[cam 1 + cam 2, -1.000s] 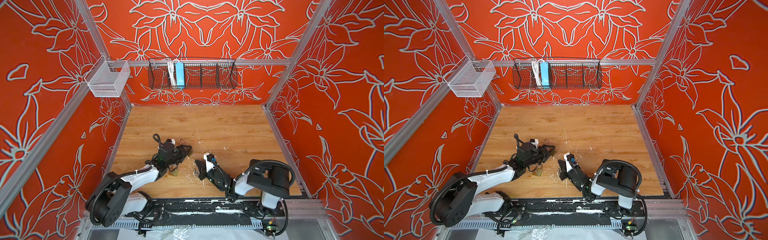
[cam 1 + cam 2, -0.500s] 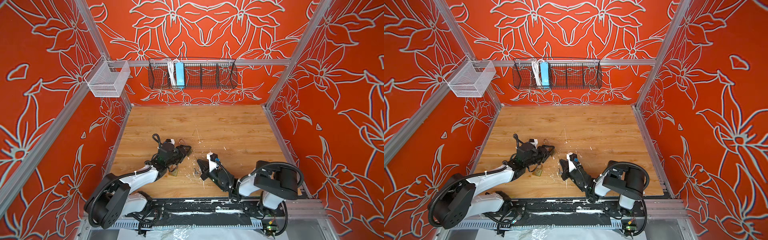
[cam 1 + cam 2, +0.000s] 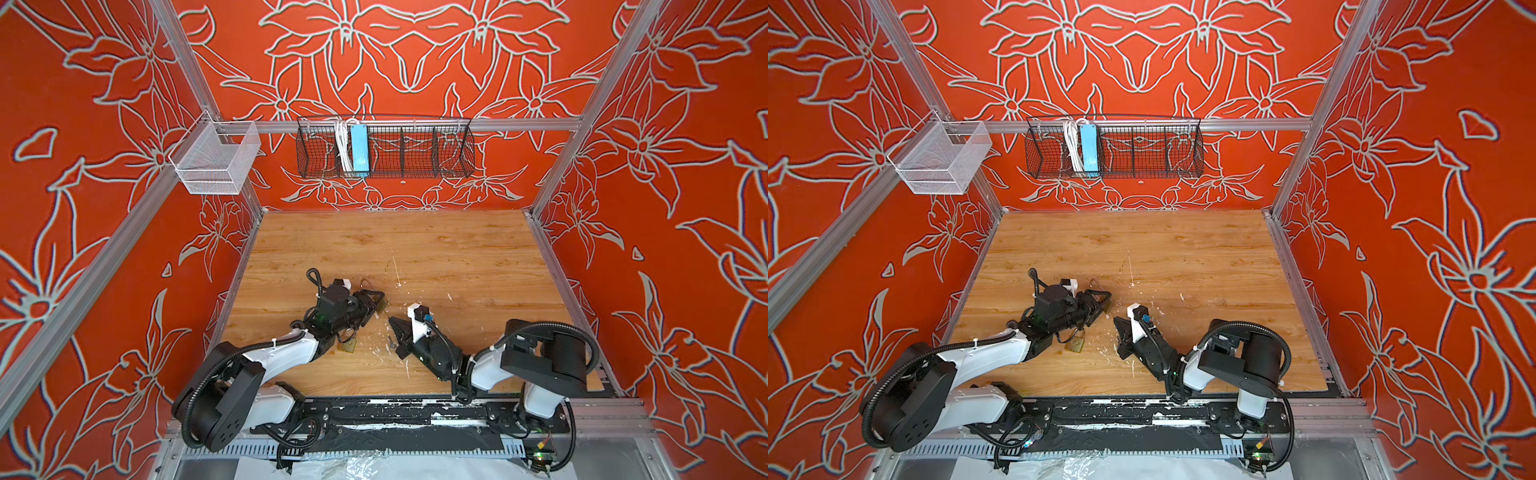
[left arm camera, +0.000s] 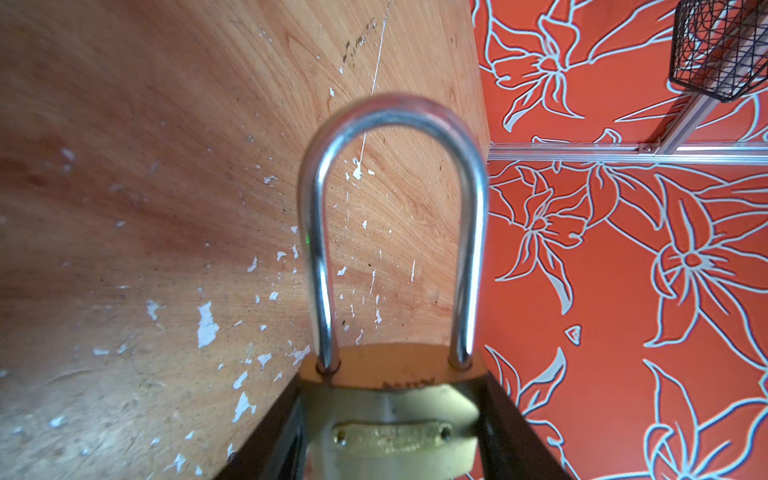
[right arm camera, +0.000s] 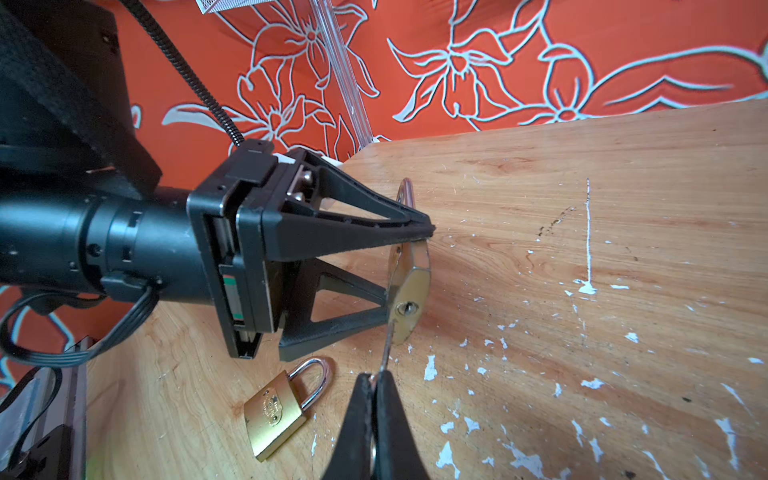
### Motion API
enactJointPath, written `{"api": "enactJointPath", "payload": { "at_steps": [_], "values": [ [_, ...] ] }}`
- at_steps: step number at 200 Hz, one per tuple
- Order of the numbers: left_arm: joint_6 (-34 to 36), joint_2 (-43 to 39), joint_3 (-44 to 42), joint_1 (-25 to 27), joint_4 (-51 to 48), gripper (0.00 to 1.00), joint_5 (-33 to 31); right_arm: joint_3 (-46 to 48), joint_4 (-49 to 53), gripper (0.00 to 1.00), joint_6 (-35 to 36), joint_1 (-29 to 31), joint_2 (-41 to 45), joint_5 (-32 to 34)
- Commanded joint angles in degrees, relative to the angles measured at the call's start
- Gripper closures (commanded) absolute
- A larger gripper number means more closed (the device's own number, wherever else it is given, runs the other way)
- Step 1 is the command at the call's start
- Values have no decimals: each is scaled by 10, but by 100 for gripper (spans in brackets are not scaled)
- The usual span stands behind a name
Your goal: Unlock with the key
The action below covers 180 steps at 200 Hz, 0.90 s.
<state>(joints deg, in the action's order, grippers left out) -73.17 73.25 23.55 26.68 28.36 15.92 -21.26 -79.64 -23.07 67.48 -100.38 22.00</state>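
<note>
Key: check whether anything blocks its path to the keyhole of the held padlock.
Nothing visible does. The key, pinched in the right gripper, points at the keyhole of the padlock clamped in the left gripper, its tip just beside the hole. The spare padlock lies on the table, off that line.

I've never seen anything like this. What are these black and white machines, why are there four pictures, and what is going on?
Two robot arms stand at the near edge of a wooden table inside an orange-walled booth. Two pictures look down from above. The other two come from a small camera on each arm's wrist. The left hand grips a brass padlock by its body, and its shackle is closed. The right hand pinches a thin key whose tip is close to the padlock's keyhole, seemingly not yet in. A second padlock lies loose on the table.
</note>
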Motion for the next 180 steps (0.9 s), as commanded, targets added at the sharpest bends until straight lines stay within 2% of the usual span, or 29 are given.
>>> {"api": "enactJointPath", "payload": {
  "at_steps": [1, 128, 180],
  "values": [
    [-5, -5, 1, -3, 55, 100, 10, -14, -12, 100, 0, -1, -9, 5],
    [0, -3, 3, -3, 57, 100, 12, -28, -11, 100, -11, -9, -27, 46],
    [1, -1, 3, -3, 56, 100, 12, -40, -11, 100, -18, -15, -33, 33]
  ]
}}
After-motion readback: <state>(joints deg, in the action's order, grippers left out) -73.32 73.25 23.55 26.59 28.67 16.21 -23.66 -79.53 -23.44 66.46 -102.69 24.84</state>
